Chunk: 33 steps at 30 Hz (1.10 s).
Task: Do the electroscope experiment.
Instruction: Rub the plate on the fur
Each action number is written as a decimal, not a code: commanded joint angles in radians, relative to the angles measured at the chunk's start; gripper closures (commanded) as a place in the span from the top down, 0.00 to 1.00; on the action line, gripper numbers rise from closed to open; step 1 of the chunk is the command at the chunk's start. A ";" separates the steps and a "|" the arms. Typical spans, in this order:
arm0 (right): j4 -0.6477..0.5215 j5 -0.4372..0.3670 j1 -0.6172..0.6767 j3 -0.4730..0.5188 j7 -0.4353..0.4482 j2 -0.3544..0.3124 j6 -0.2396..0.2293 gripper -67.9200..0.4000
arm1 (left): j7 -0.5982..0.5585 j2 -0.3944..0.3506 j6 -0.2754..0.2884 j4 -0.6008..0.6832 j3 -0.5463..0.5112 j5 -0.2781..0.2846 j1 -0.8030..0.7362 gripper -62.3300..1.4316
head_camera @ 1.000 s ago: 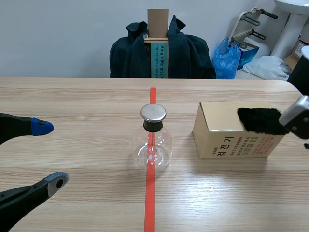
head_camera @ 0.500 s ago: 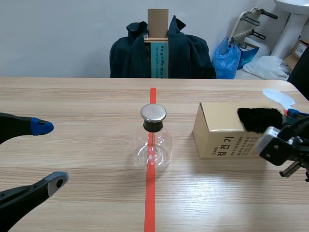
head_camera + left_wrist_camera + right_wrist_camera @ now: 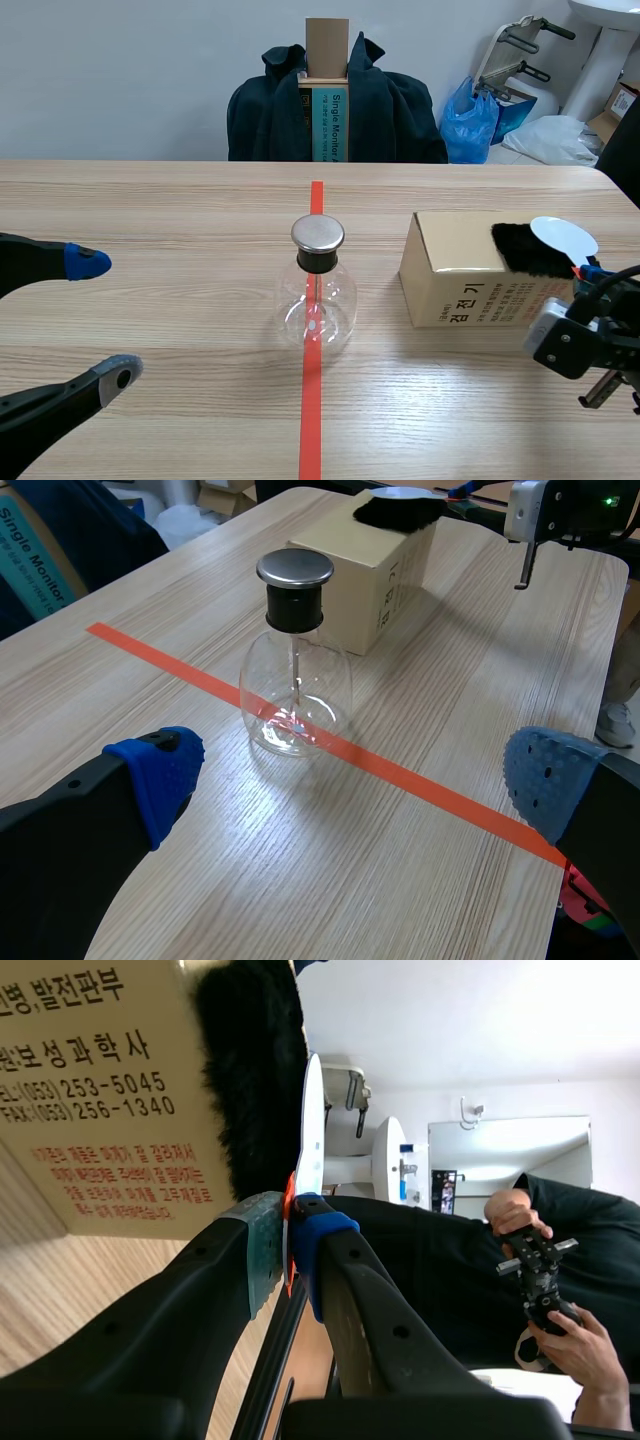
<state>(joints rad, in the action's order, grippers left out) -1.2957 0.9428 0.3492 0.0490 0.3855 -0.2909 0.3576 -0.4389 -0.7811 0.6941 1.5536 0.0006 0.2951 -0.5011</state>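
Right tool (image 3: 288, 1243) pinching white paddle (image 3: 563, 238) beside fur (image 3: 525, 250) at box (image 3: 450, 270) edge

The scene view looks from the robot's side across the surface (image 3: 150, 200), the left wrist view down at the near glass flask (image 3: 295, 690), the right wrist view closely at the cardboard box (image 3: 90, 1110), which all three share.
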 commanded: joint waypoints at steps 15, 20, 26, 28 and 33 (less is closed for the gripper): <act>-0.018 0.023 0.025 0.002 0.158 -0.014 -0.059 0.02 | -0.009 0.019 0.002 0.005 0.005 -0.003 0.005 1.00; -0.018 0.047 0.028 0.002 0.054 -0.014 -0.059 0.02 | -0.010 0.019 0.002 0.005 0.005 -0.003 0.005 1.00; -0.018 0.034 0.028 0.001 0.137 -0.013 -0.088 0.02 | -0.009 0.019 0.002 0.005 0.005 -0.003 0.005 1.00; -0.018 0.035 0.028 -0.006 0.169 -0.013 -0.097 0.02 | -0.009 0.019 0.002 0.005 0.005 -0.003 0.005 1.00; -0.018 0.060 0.028 -0.002 -0.014 -0.015 -0.067 0.02 | -0.009 0.019 0.002 0.005 0.005 -0.003 0.005 1.00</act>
<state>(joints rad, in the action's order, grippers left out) -1.3025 1.0058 0.3775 0.0326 0.3595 -0.2913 0.3023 -0.4316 -0.7647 0.6941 1.5536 0.0010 0.2810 -0.5011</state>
